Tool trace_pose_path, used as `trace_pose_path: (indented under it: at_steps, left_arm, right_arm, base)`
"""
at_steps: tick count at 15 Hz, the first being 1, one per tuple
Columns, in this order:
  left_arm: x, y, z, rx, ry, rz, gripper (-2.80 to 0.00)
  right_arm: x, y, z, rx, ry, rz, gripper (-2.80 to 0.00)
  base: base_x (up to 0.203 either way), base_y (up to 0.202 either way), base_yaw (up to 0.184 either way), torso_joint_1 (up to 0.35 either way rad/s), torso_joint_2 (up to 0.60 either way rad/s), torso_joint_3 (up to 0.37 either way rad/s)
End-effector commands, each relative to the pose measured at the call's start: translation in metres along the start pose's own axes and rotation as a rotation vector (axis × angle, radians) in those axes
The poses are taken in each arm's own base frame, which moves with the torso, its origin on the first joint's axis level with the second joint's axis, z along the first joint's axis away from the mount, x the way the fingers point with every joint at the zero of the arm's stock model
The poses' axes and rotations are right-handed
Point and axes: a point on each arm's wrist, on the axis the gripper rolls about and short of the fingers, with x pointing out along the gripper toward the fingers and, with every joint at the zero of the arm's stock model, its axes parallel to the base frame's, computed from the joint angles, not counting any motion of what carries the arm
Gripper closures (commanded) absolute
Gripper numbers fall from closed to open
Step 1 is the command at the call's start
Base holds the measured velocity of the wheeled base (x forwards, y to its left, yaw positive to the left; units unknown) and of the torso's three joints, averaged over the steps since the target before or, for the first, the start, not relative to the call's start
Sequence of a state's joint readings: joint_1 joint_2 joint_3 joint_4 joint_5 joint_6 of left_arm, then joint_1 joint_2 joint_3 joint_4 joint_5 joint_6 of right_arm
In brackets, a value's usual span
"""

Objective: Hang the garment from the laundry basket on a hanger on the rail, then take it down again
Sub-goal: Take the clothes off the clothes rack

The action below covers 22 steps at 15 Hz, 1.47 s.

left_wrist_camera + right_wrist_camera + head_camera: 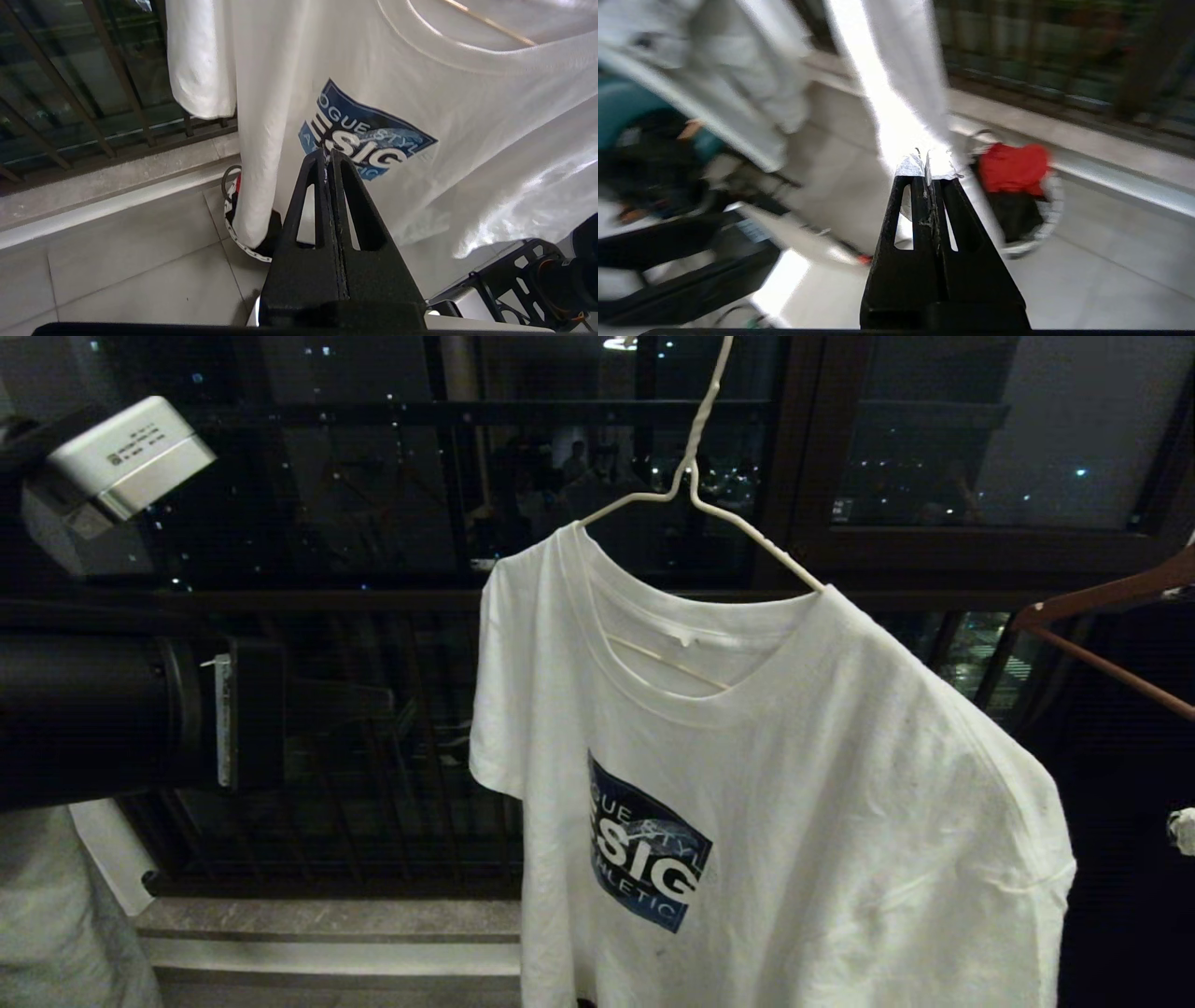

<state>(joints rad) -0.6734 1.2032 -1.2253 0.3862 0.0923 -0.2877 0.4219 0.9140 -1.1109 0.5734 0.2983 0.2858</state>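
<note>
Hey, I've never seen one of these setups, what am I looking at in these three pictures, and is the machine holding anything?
It is a two-armed robot hanging laundry. The wide picture comes from its head: a white T-shirt hangs on a thin white wire hanger; the rail above is out of frame. The other two come from cameras on its wrists, looking along black jaws. The left gripper is shut and seems empty, near the shirt's print. The right gripper is shut with white tape at its tips, apparently empty. On the tiled floor sits a laundry basket holding a red cloth.
</note>
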Motion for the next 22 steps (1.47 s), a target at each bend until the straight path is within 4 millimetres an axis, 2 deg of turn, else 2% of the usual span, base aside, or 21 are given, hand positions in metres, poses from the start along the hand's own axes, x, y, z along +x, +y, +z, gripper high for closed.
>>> trace_pose_path:
  at_steps: [1, 4, 9, 13, 18, 22]
  left_arm:
    - [0.005, 0.0, -0.001, -0.001, 0.017, 0.006, 0.0]
    - [0.013, 0.0, -0.003, -0.001, 0.038, 0.014, 0.0]
    - [0.013, 0.0, -0.002, -0.01, 0.037, 0.014, 0.0]
    - [0.012, 0.0, -0.002, -0.01, 0.035, 0.012, 0.0]
    - [0.013, 0.0, -0.001, -0.015, 0.034, 0.013, 0.0]
    - [0.017, 0.0, -0.002, -0.014, 0.047, 0.018, 0.0]
  right_arm:
    - [-0.004, 0.002, -0.001, 0.006, -0.001, 0.037, 0.0]
    - [-0.002, 0.002, -0.002, 0.009, 0.02, 0.064, 0.0]
    - [0.003, 0.002, 0.001, 0.008, 0.022, 0.064, 0.0]
    - [0.006, 0.008, 0.025, -0.025, -0.067, 0.085, 0.0]
    - [0.02, 0.014, 0.059, -0.051, -0.099, 0.1, 0.0]
    - [0.029, 0.02, 0.065, -0.063, -0.082, 0.144, 0.0]
  base:
    - [0.0, 0.0, 0.0, 0.0, 0.0, 0.0]
    - [0.0, 0.0, 0.0, 0.0, 0.0, 0.0]
    - [0.0, 0.0, 0.0, 0.0, 0.0, 0.0]
    - [0.0, 0.0, 0.0, 0.0, 0.0, 0.0]
    - [0.0, 0.0, 0.0, 0.0, 0.0, 0.0]
    - [0.0, 0.0, 0.0, 0.0, 0.0, 0.0]
